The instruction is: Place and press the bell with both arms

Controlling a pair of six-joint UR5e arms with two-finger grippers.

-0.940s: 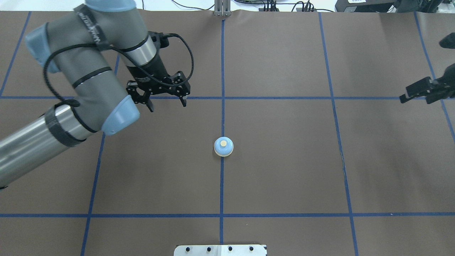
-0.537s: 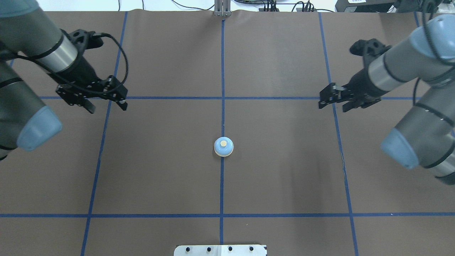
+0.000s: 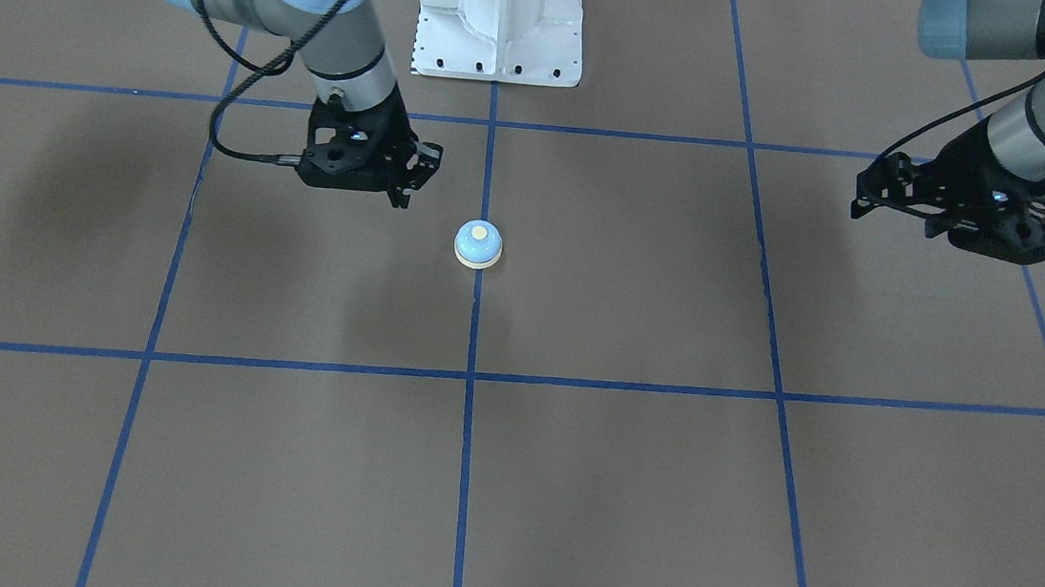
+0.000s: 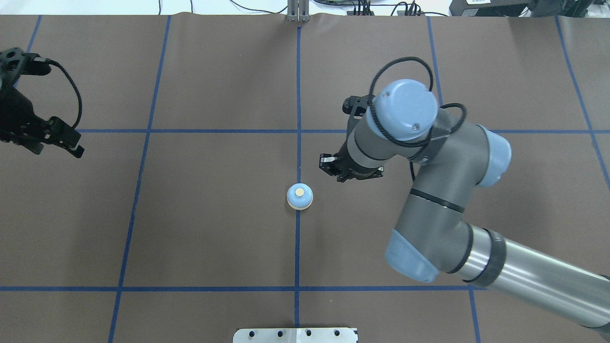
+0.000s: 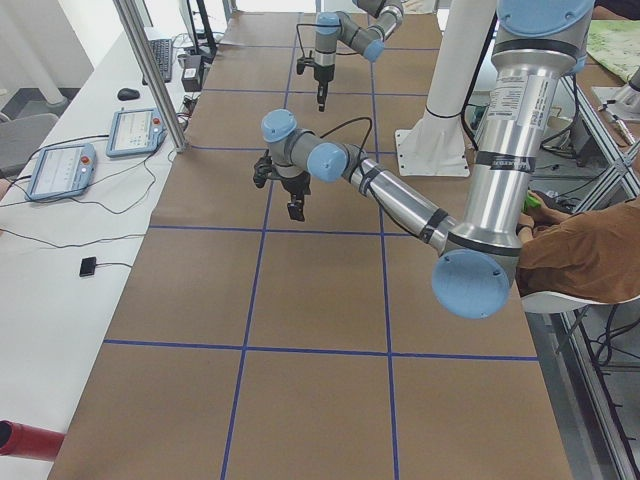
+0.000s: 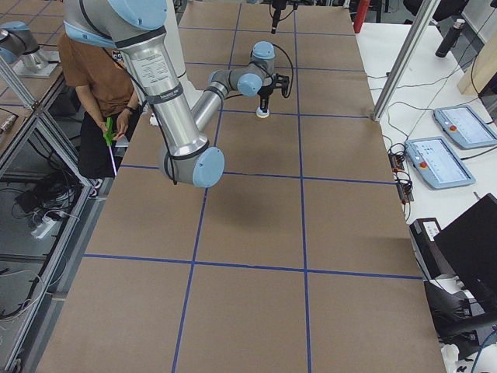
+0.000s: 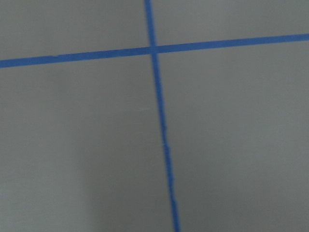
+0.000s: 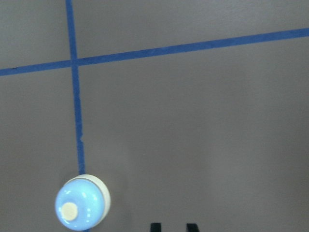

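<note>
The light-blue bell (image 4: 299, 196) with its cream button stands upright on the brown mat, on the centre tape line; it also shows in the front view (image 3: 478, 244) and at the lower left of the right wrist view (image 8: 82, 203). My right gripper (image 4: 334, 172) hovers just beside it, to its right and slightly beyond, not touching; its fingertips (image 8: 154, 226) are close together and hold nothing. My left gripper (image 4: 56, 148) is far off at the mat's left edge, open and empty; the left wrist view shows only mat and tape.
Blue tape lines divide the mat into squares. The white pedestal (image 3: 501, 23) stands at the robot's side, its plate (image 4: 295, 335) at the overhead view's bottom edge. A seated person (image 5: 590, 250) and pendants (image 5: 60, 170) are beside the table.
My left arm has swung away from near the bell to the left edge. My right arm has come in from the right edge to beside the bell. The bell has not moved.
</note>
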